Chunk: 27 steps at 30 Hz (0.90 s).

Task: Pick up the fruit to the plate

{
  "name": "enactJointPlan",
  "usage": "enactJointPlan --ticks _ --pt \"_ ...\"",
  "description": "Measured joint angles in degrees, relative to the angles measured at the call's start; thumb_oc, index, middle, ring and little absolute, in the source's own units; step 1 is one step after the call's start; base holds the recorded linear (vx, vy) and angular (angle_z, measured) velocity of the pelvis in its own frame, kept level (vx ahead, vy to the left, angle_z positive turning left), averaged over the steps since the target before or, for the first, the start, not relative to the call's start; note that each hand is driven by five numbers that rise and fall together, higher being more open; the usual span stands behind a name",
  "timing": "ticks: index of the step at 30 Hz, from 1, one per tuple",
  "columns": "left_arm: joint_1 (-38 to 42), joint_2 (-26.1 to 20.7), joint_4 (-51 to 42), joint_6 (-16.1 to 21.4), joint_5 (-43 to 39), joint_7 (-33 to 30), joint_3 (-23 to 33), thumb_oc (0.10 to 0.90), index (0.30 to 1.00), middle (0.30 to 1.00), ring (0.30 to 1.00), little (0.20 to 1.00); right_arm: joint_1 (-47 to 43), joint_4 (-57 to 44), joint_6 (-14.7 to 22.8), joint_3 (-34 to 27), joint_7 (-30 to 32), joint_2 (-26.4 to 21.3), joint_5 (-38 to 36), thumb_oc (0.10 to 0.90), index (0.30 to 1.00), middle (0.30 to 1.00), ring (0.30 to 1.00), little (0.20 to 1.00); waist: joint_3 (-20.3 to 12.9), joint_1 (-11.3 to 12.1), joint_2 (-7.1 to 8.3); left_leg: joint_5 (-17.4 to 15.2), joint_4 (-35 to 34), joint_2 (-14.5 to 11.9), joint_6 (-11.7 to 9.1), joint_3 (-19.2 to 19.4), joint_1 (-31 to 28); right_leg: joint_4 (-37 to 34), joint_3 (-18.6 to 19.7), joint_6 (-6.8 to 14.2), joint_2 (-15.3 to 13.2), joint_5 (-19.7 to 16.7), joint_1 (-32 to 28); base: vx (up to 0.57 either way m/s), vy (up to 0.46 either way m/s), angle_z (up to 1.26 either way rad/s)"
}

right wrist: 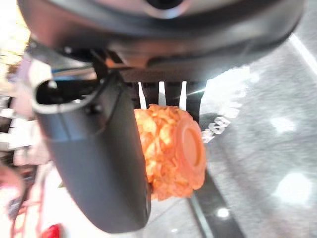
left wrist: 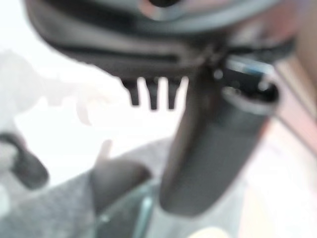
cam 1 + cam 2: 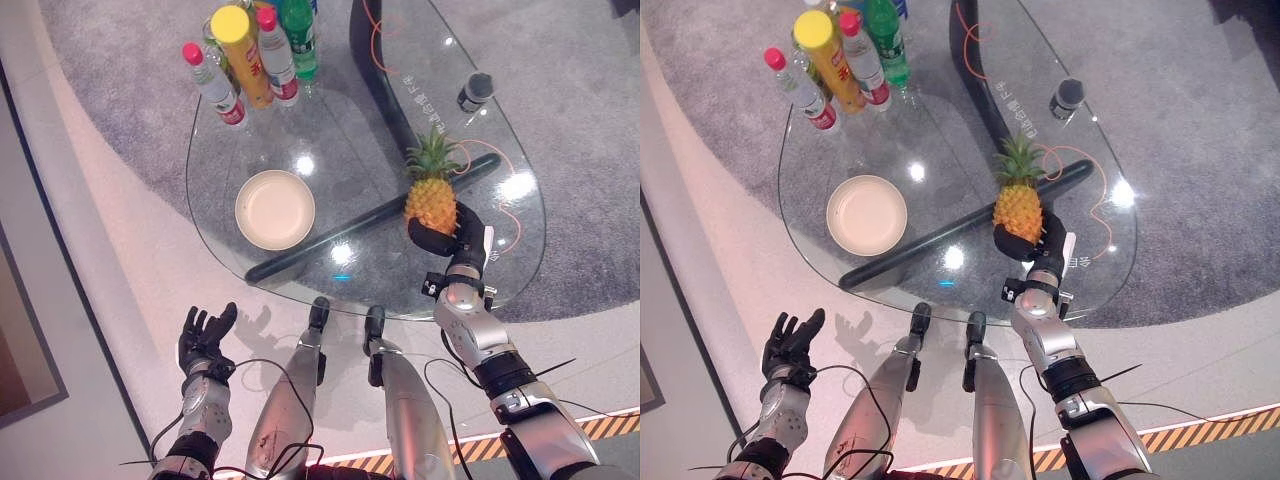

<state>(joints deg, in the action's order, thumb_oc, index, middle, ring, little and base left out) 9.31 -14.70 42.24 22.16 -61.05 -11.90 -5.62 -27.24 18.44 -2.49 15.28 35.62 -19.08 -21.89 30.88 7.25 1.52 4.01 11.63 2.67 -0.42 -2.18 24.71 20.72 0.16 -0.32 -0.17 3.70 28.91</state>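
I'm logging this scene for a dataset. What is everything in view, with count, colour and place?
pineapple: one, orange-yellow with green crown, right part of the table, gripped at its base
plate: one, cream, empty, left-centre of the table
bottles: a cluster, red, yellow and green among them, far left end of the table
dark cup: one, far right of the table
glass table: one, clear, on a dark base
orange cable: one, under the glass at right
right hand: dark, curled round the pineapple
left hand: dark, fingers spread, off the table's near left
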Motion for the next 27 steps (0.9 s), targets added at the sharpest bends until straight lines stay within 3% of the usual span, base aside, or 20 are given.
enactJointPlan --ticks 9,21,27 --pt "-0.79 0.2 -10.51 -0.38 0.11 1.79 -0.46 0.8 0.9 0.9 0.9 0.9 3.48 -4.9 0.04 0.67 -8.95 0.27 5.69 0.1 0.3 0.3 0.3 0.2 0.05 -0.77 0.02 0.63 -2.07 -0.26 -0.08 -0.15 -4.18 -0.48 -0.17 -0.04 0.15 0.23 -3.53 0.0 0.0 0.0" --pt "-1.35 -4.14 -27.88 -10.52 -3.87 10.84 -8.06 0.8 0.9 0.9 0.9 0.9 3.07 -12.51 0.0 5.37 -24.62 -7.69 11.82 0.1 0.3 0.3 0.3 0.2 0.14 0.32 -0.2 0.98 -2.98 -0.54 -0.58 -1.59 -5.11 -0.93 -1.92 -0.56 0.19 0.51 -4.85 -0.02 -0.016 0.06" --pt "-0.57 -8.14 -33.05 -12.57 -6.61 12.75 -9.34 0.8 0.9 0.9 0.9 0.9 2.99 -12.73 -0.11 9.12 -30.59 -9.88 13.02 0.1 0.3 0.3 0.3 0.2 0.15 0.57 -0.22 1.1 -3.22 -0.51 -0.81 -2.66 -5.12 -1.0 -2.89 -0.91 0.11 0.83 -5.15 -0.01 -0.026 0.09"
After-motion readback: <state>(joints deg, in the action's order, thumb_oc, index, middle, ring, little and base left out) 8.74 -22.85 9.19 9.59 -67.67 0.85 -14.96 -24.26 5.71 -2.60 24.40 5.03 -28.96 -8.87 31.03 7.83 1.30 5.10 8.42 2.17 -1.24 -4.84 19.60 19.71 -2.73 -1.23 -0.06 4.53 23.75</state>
